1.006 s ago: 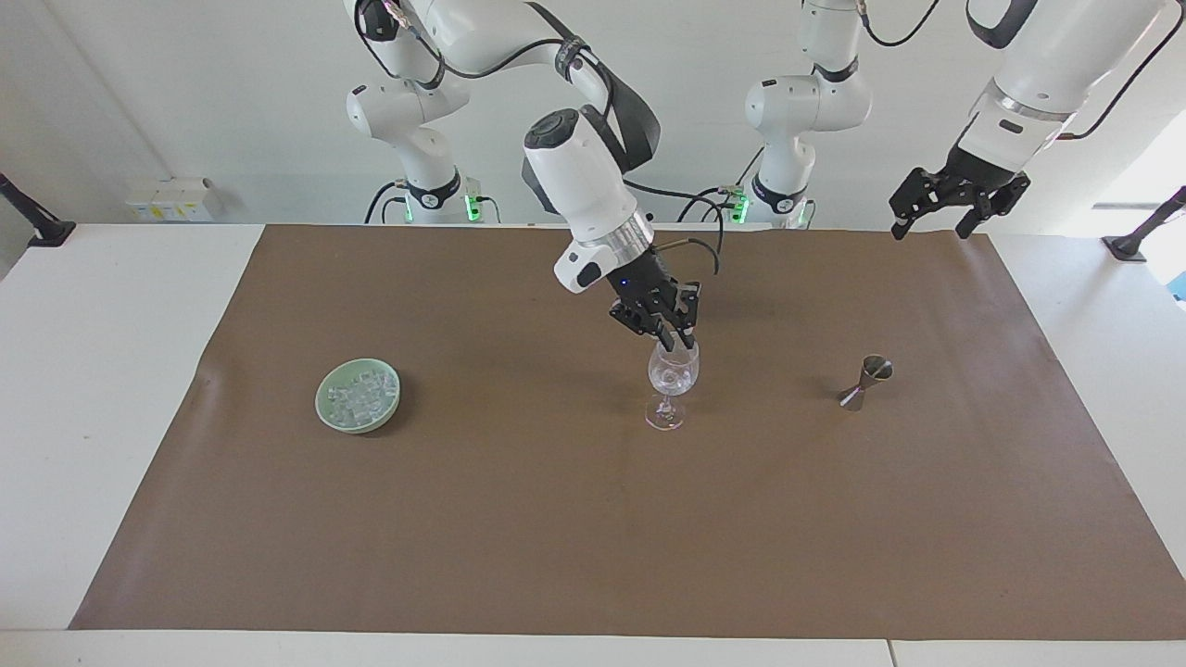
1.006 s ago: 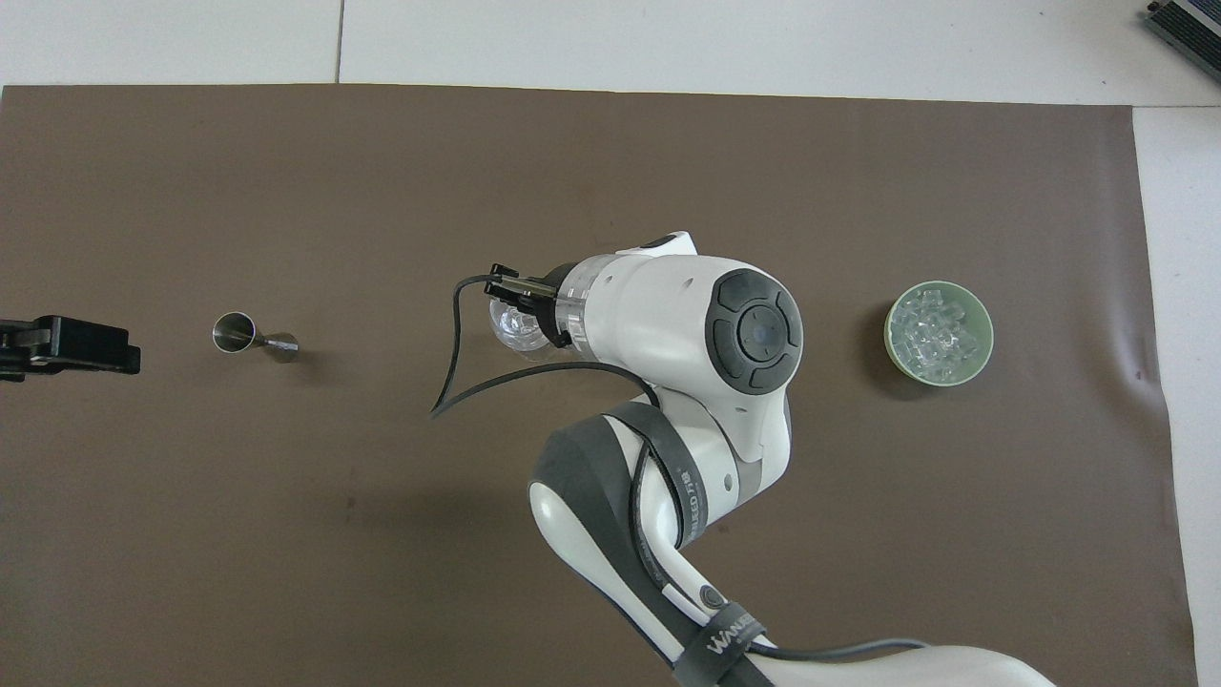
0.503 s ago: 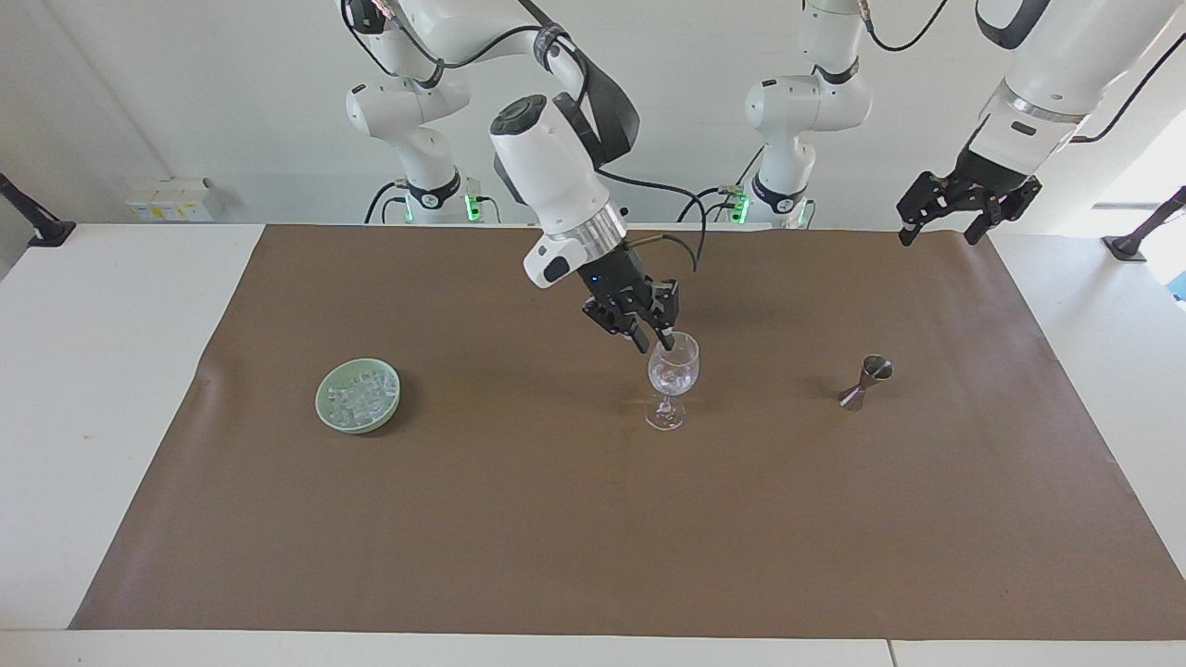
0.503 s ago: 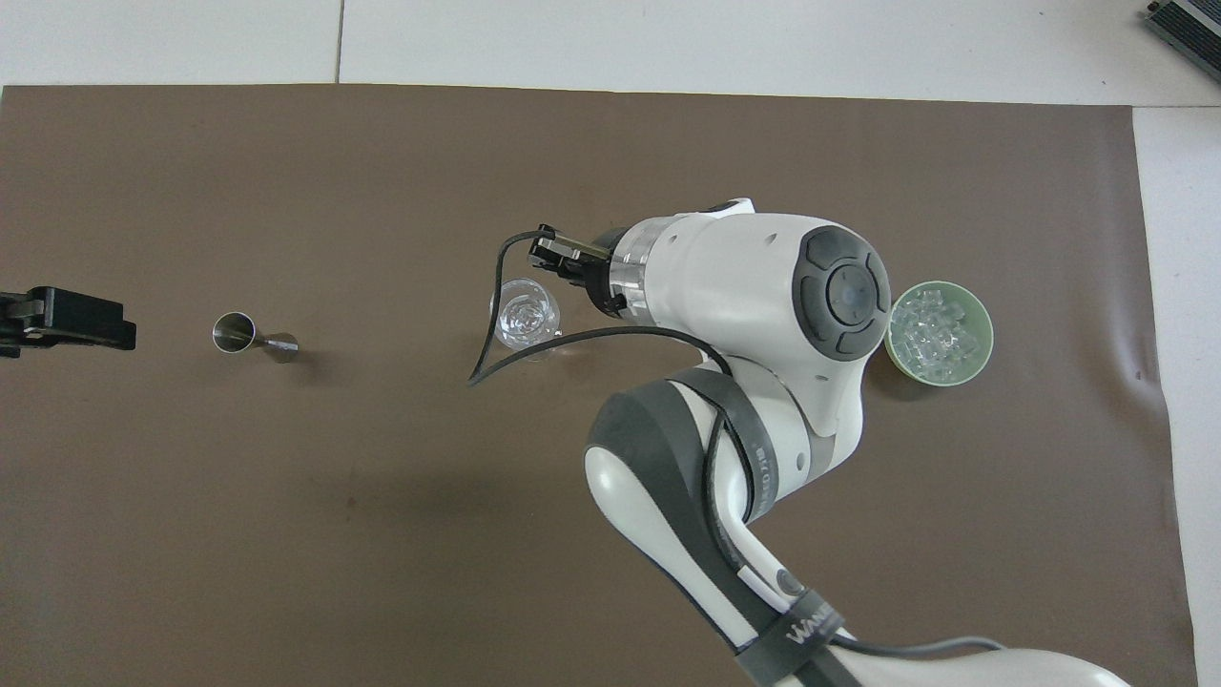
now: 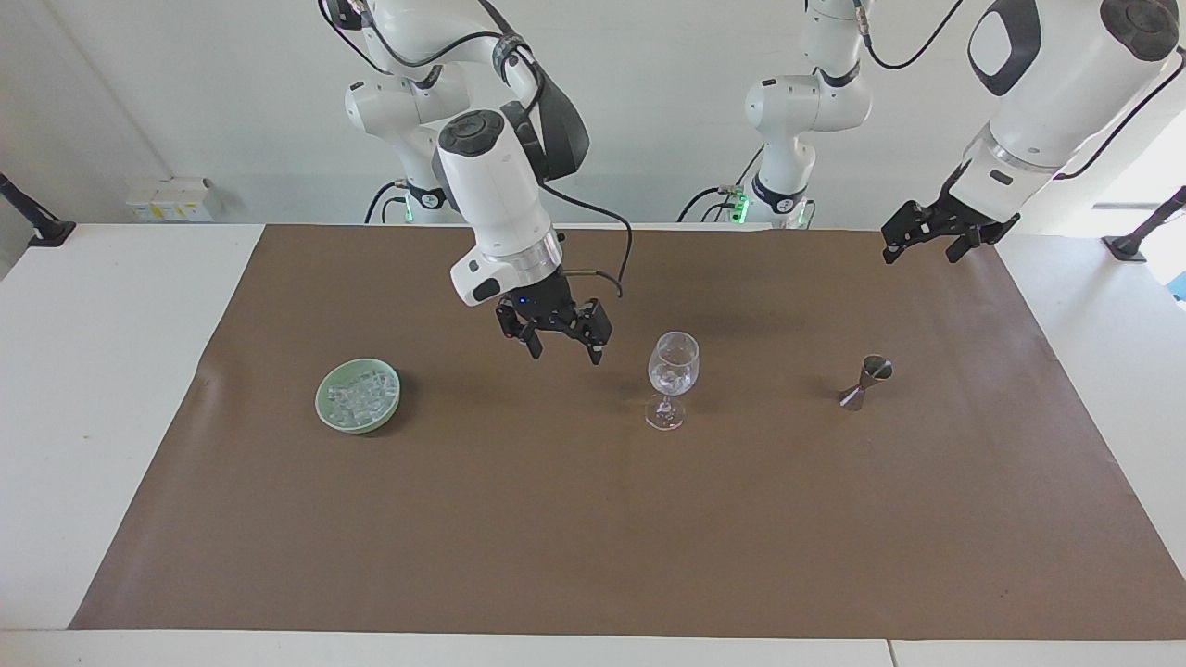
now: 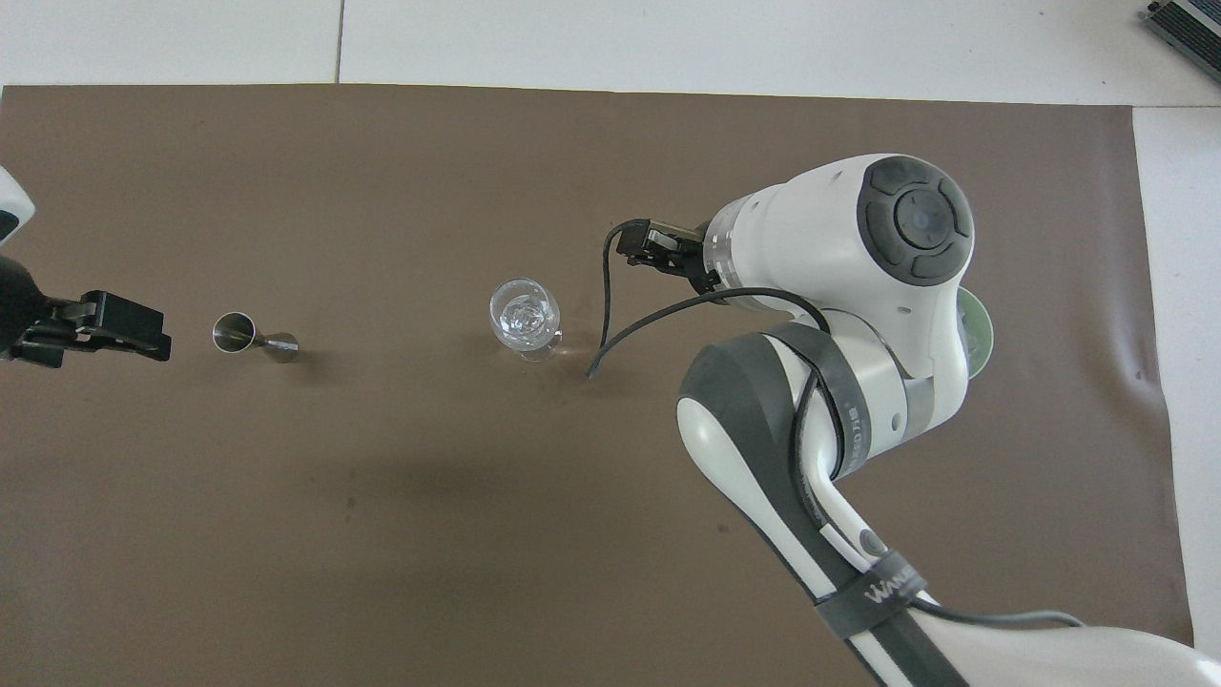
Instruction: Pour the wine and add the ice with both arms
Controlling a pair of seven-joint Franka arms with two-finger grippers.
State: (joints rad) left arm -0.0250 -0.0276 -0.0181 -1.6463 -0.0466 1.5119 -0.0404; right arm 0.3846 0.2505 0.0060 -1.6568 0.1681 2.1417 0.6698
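Ice (image 5: 358, 396) | right pincer (image 5: 557, 344) now spread, empty, has left the glass (image 5: 674, 368), between it and bowl (image 5: 324, 400) | cubes in glass | left pincer (image 5: 929, 241) waits released, over mat

1. The table (image 5: 111, 389) is white, under a plain brown mat (image 5: 593, 519).
2. The bowl (image 5: 326, 400) is pale green, and the ice (image 5: 359, 396) in it is clear.
3. The stemmed glass (image 5: 673, 375) is clear.
4. The measuring cup (image 5: 867, 381) is silver metal.
5. The arms (image 5: 491, 195) are white with black bands and black cables.
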